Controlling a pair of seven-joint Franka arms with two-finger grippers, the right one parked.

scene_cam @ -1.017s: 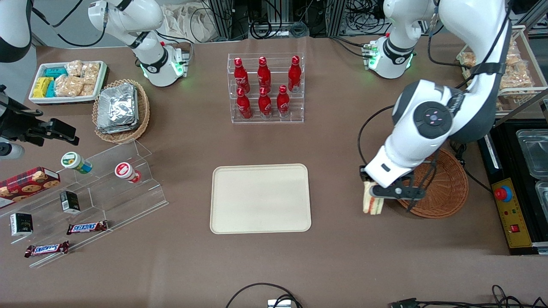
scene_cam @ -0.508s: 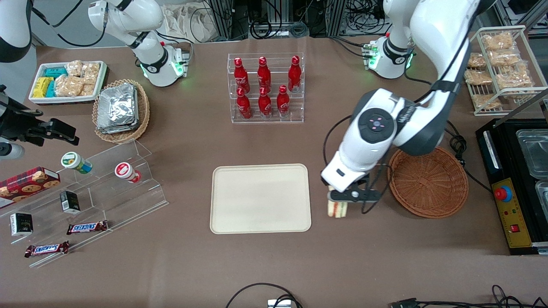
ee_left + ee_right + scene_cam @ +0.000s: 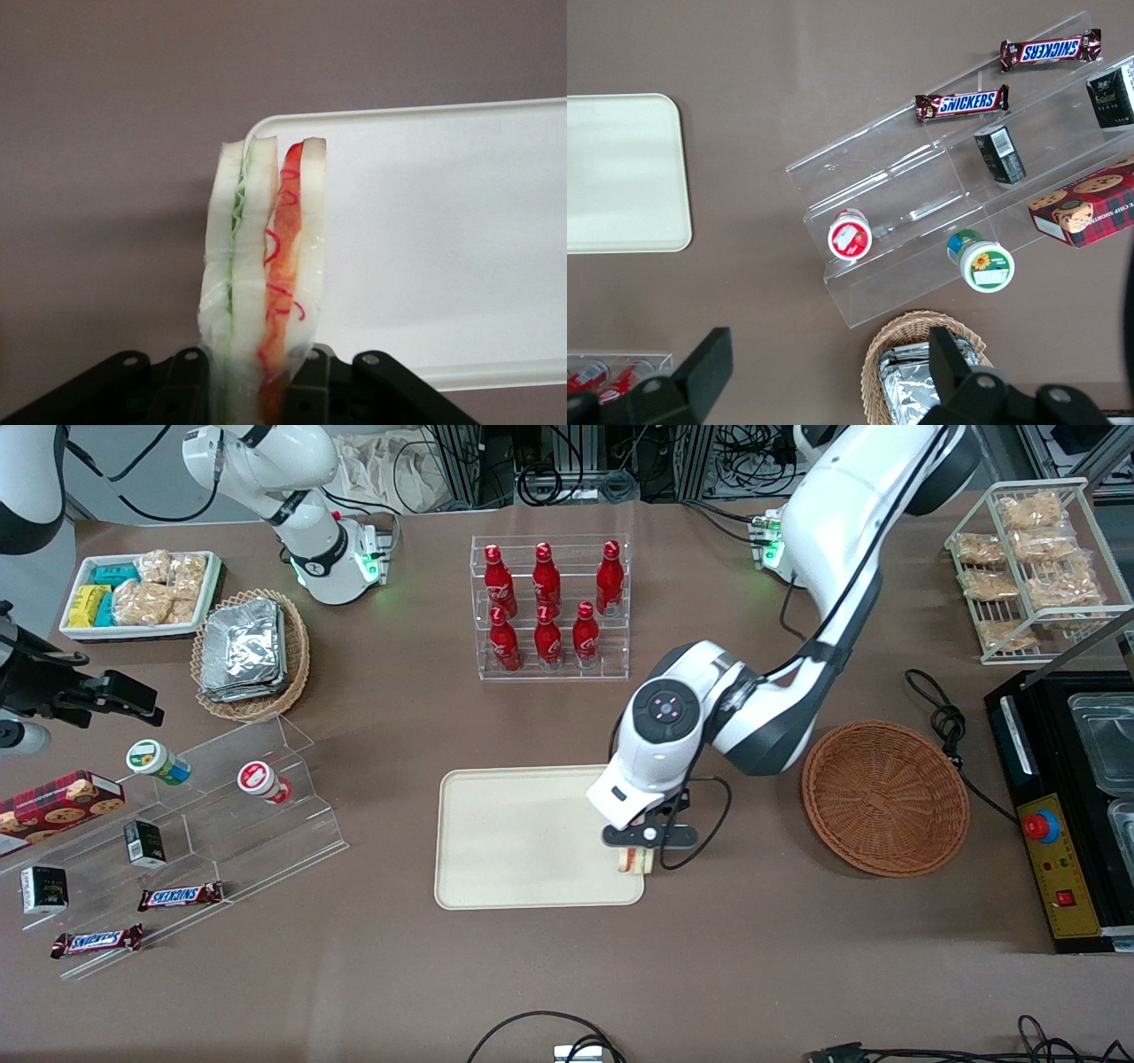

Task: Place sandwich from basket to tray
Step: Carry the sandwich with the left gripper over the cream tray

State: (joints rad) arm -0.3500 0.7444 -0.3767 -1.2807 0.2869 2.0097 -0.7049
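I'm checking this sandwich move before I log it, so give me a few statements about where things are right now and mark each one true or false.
1. The hand is shut on the sandwich. True.
2. The sandwich lies in the basket. False: it is held over the edge of the tray, at the corner nearest the basket.
3. The basket holds nothing. True.
4. The sandwich lies flat on the tray, released. False: the hand holds it on edge.

front: high, whole table | wrists: close, downward, probably sharing tray (image 3: 532,837)
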